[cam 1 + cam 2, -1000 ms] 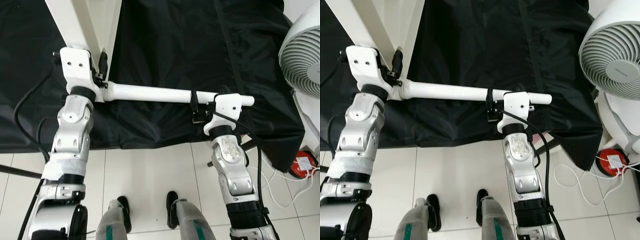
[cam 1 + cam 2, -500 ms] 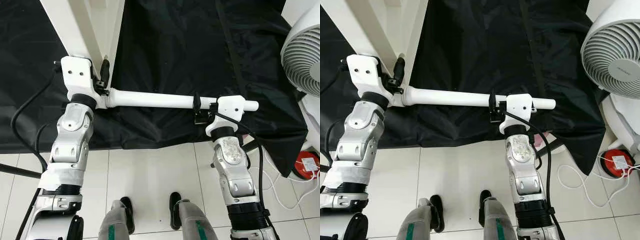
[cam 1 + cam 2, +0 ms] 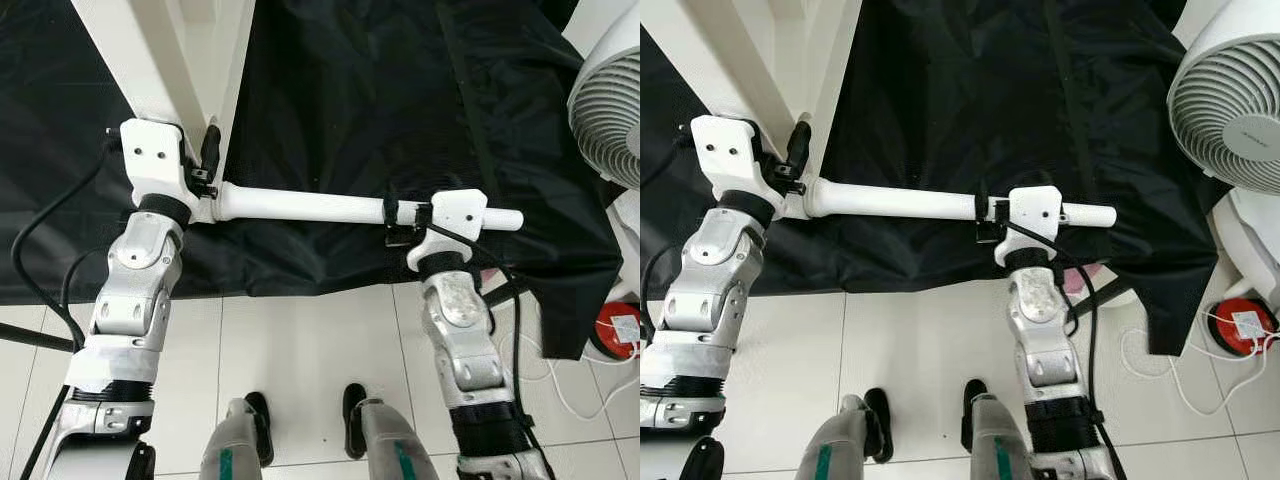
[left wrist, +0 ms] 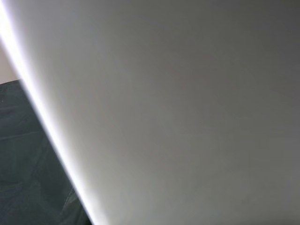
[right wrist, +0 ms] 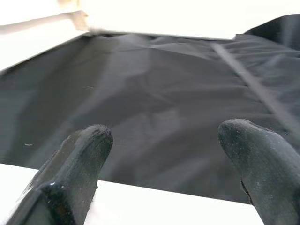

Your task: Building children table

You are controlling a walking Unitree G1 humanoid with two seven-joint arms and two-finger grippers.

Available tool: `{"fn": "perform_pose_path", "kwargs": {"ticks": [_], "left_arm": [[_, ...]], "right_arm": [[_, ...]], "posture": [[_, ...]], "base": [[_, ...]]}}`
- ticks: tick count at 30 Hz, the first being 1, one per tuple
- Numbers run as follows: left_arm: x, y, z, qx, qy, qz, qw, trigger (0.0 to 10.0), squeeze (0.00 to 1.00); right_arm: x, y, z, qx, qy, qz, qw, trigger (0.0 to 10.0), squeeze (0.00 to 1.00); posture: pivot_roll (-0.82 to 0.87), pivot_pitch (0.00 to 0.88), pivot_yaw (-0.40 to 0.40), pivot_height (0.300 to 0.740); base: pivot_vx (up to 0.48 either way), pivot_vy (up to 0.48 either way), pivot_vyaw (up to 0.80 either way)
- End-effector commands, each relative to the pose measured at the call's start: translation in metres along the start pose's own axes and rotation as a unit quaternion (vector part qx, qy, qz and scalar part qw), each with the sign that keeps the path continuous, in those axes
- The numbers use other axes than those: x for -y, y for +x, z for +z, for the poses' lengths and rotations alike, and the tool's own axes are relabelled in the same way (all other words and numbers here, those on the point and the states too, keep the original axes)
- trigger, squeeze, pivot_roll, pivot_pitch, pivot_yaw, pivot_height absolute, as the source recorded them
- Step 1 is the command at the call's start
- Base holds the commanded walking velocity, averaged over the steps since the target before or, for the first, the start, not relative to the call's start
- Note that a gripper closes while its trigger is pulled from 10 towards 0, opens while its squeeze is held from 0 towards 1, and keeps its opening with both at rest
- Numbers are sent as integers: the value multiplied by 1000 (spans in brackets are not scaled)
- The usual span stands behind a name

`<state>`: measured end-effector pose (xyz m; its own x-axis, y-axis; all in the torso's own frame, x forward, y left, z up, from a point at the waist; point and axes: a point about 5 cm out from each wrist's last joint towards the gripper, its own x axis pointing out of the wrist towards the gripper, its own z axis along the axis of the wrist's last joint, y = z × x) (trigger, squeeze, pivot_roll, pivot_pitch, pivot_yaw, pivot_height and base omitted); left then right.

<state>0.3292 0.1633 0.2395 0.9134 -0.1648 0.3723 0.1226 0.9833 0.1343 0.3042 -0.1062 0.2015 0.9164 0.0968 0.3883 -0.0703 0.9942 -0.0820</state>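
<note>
Right claw [image 3: 392,215] sits mid-right of the left eye view, its black fingers spread open across the white table leg [image 3: 300,205]; whether they press it I judge likely, not certain. Left claw [image 3: 207,150] is at upper left, up against the white table panel [image 3: 150,60] where the leg's end meets it; its fingers' state cannot be told. Black cloth [image 3: 380,100] covers the work table behind, fan [image 3: 608,110] at right edge, red object [image 3: 615,330] lower right.

Right eye view: same scene, fan more fully seen.

Left wrist view: blurred white surface pressed close, cloth at lower left.

Right wrist view: two fingers [image 5: 77,154] spread apart, leg beneath them, cloth beyond; this gap is what the eye views don't resolve.

To do it well: keep the leg straight into its socket, steady the panel, turn without tilting.
</note>
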Motion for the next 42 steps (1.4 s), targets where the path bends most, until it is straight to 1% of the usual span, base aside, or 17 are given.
{"fn": "perform_pose_path", "kwargs": {"ticks": [1, 7, 11, 14, 22, 23, 26, 27, 28, 31, 33, 34, 35, 37, 42], "left_arm": [[22, -6, -5, -17, 5, -135, 991, 10000, 0], [27, -10, -6, -18, -3, -161, 987, 10000, 0], [28, -15, -5, -16, 7, -179, 984, 10000, 0], [27, -13, -5, -20, 0, -177, 984, 10000, 0], [29, -13, -6, -20, 1, -180, 983, 10000, 0], [28, -12, -6, -21, 0, -175, 984, 10000, 0], [27, -12, -6, -21, -6, -165, 986, 10000, 0], [27, -12, -6, -21, -6, -165, 986, 10000, 0], [28, -12, -6, -21, -7, -165, 986, 10000, 0], [31, -11, -5, -20, -8, -168, 986, 10000, 0], [34, -10, -5, -19, -15, -168, 986, 10000, 0], [34, -10, -5, -19, -15, -168, 986, 10000, 0], [34, -8, -4, -18, -25, -159, 987, 10000, 0], [33, -6, -3, -17, -31, -152, 988, 10000, 0], [35, -5, -1, -14, -33, -153, 988, 10000, 0]], "right_arm": [[-13, -1, -7, -15, 14, 20, 1000, 10000, 0], [-14, 0, -4, -9, 17, 18, 1000, 10000, 0], [-8, -1, -5, -8, 14, 5, 1000, 10000, 0], [-5, -2, -8, -13, 12, -2, 1000, 10000, 0], [-3, -2, -10, -14, 16, -16, 1000, 10000, 0], [0, 0, -8, -10, 13, -20, 1000, 10000, 0], [19, 8, 3, 9, 6, -36, 999, 10000, 0], [19, 8, 3, 9, 6, -36, 999, 10000, 0], [22, 9, 6, 14, 5, -38, 999, 10000, 0], [26, 9, 13, 28, 11, -29, 999, 10000, 0], [22, 5, 20, 47, 34, 2, 998, 10000, 0], [22, 5, 20, 47, 34, 2, 998, 10000, 0], [16, -2, 25, 57, 49, 38, 996, 10000, 0], [12, -5, 26, 58, 54, 59, 995, 10000, 0], [12, -5, 25, 55, 52, 60, 995, 10000, 0]], "posture": [[-101, 300, 91, 740], [-106, 293, 101, 740], [-107, 290, 111, 740], [-109, 291, 113, 740], [-110, 288, 112, 740], [-113, 284, 108, 740], [-116, 282, 104, 740], [-116, 282, 104, 740], [-117, 280, 102, 740], [-117, 280, 102, 740], [-117, 280, 102, 740], [-117, 280, 102, 740], [-119, 287, 99, 740], [-122, 288, 100, 740], [-122, 291, 101, 740]], "base": [[0, 0, 0], [0, 0, 0], [0, 0, 0], [0, 0, 0], [0, 0, 0], [0, 0, 0], [0, 0, 0], [0, 0, 0], [0, 0, 0], [0, 0, 0], [0, 0, 0], [0, 0, 0], [0, 0, 0], [0, 0, 0], [0, 0, 0]]}}
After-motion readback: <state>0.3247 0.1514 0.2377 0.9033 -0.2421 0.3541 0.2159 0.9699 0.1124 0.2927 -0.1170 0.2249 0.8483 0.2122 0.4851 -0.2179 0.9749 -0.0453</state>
